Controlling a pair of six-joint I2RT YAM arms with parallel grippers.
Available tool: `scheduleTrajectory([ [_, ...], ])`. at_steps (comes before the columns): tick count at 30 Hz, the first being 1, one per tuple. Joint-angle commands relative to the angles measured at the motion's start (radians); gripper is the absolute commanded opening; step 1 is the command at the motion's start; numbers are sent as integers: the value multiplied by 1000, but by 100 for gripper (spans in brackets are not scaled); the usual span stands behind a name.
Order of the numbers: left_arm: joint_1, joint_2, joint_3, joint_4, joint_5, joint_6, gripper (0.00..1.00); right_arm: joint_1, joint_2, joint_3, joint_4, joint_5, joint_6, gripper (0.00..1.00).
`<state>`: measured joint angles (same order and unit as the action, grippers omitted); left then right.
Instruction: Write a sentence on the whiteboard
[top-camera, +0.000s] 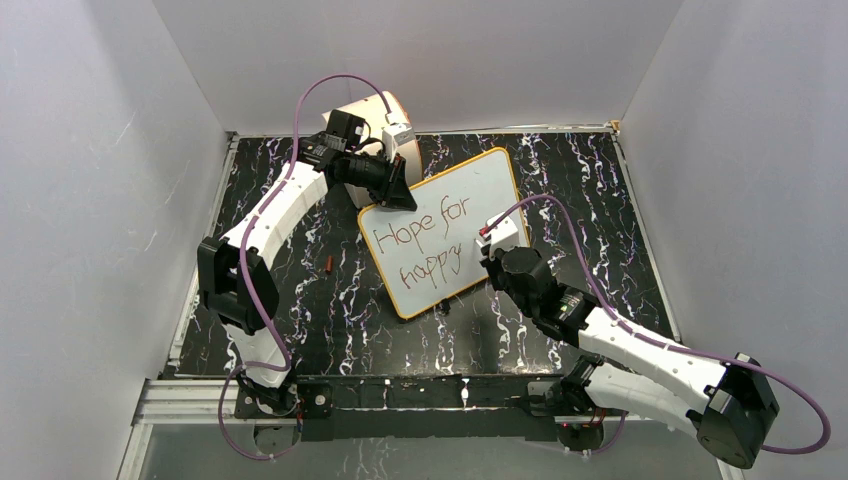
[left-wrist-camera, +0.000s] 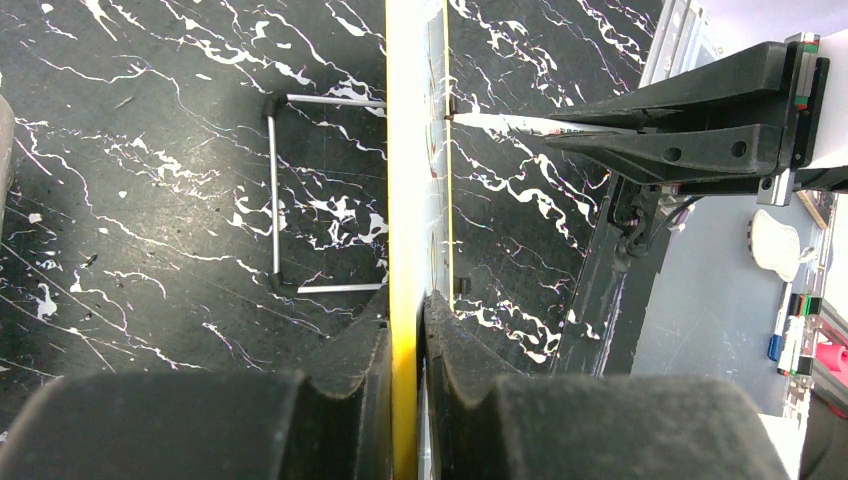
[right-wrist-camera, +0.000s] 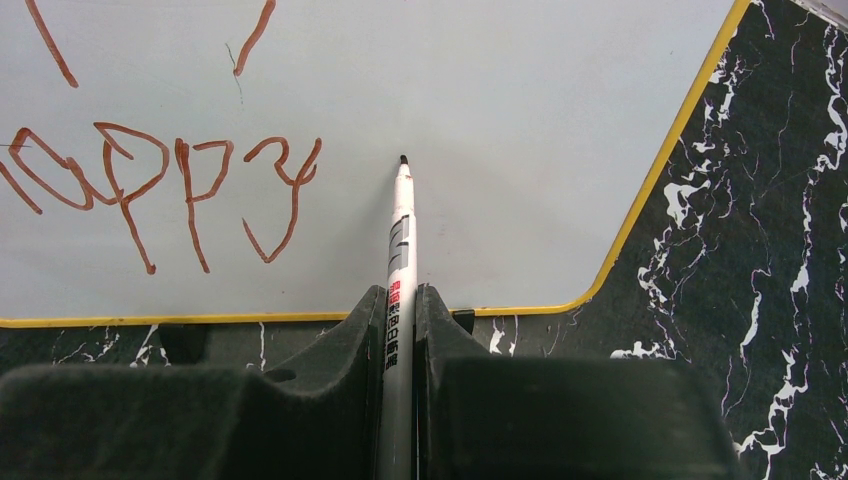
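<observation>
Whiteboard (top-camera: 480, 185) propped at table (top-camera: 300, 300) centre, its 10 o'clock corner clamped by left gripper (left-wrist-camera: 408, 330). Marker (right-wrist-camera: 400, 240) pinched in right gripper (right-wrist-camera: 400, 305), tip against board at 3 o'clock of "happy". Sentence (top-camera: 405, 235) reads "Hope for happy".

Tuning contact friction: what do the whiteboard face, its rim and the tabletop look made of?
Whiteboard face: smooth white, likely melamine or coated steel; the lettering sits crisp on top. Rim: thin yellow-orange edging, probably plastic, uniform colour. Tabletop: black with white veining, marble look, possibly a printed sheet; can't tell.
</observation>
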<state>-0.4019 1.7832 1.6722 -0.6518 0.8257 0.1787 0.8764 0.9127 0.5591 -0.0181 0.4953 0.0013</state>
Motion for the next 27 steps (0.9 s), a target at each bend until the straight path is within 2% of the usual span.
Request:
scheduleTrajectory([
  [1, -37, 22, -15, -96, -65, 64, 0, -6, -4, 2, 51, 17, 0, 0],
  [14, -38, 22, -13, -100, -54, 67, 0, -11, 24, -2, 88, 26, -23, 0],
  [27, -38, 25, -11, -103, -57, 68, 0, -14, 22, 4, 110, -56, -47, 0],
])
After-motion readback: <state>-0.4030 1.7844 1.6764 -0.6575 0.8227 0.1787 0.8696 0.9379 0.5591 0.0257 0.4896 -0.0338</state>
